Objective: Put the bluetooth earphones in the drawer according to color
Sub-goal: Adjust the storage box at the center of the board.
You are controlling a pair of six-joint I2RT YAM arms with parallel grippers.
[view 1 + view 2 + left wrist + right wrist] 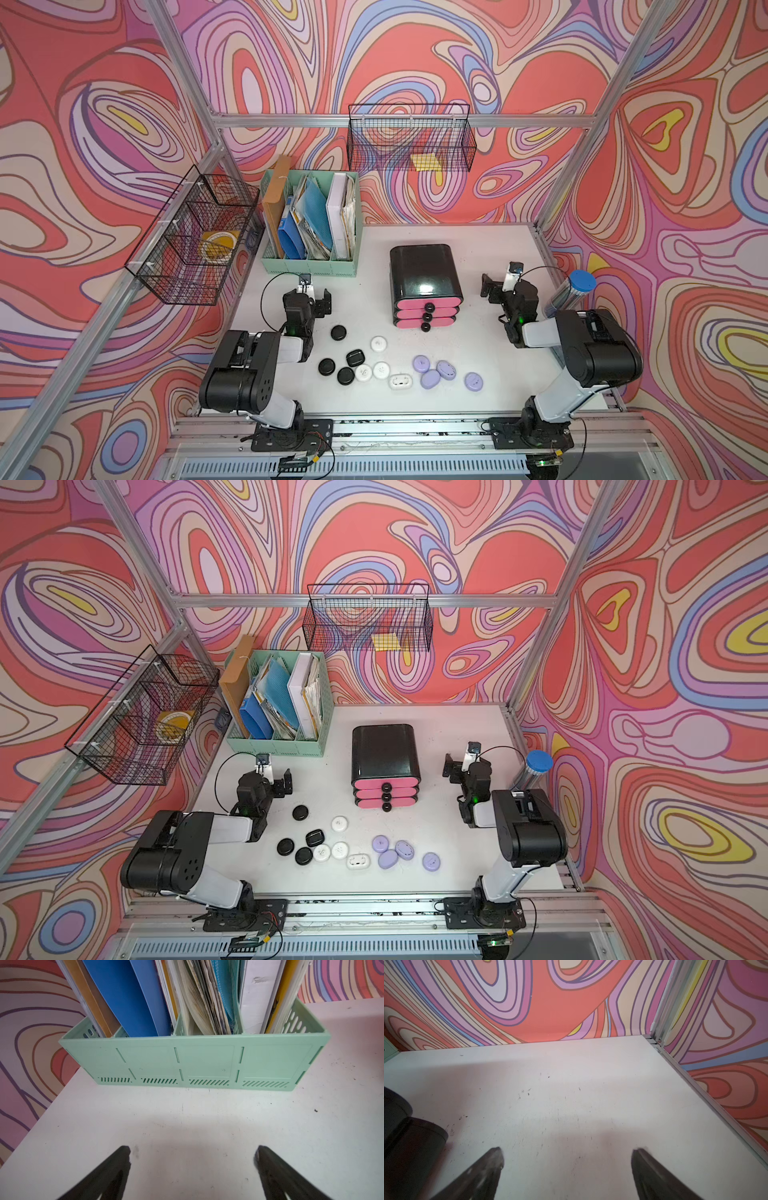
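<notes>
Twelve earphone cases point(381, 370) lie on the table point(478, 249) in front of the drawer point(426, 274), whose three fronts are shut. We note the left pincer point(192, 1157) and the right pincer point(568, 1157) spread wide, empty, flanking the drawer and well apart from the cases.

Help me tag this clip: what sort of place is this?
Likely a robot test booth staged as a desk: aluminium frame, swirl-printed walls, a mint file organizer and a black three-drawer cabinet.

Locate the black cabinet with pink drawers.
In a top view the drawer cabinet stands right of the mint-green file organizer, just behind the scattered earphone cases.
</notes>
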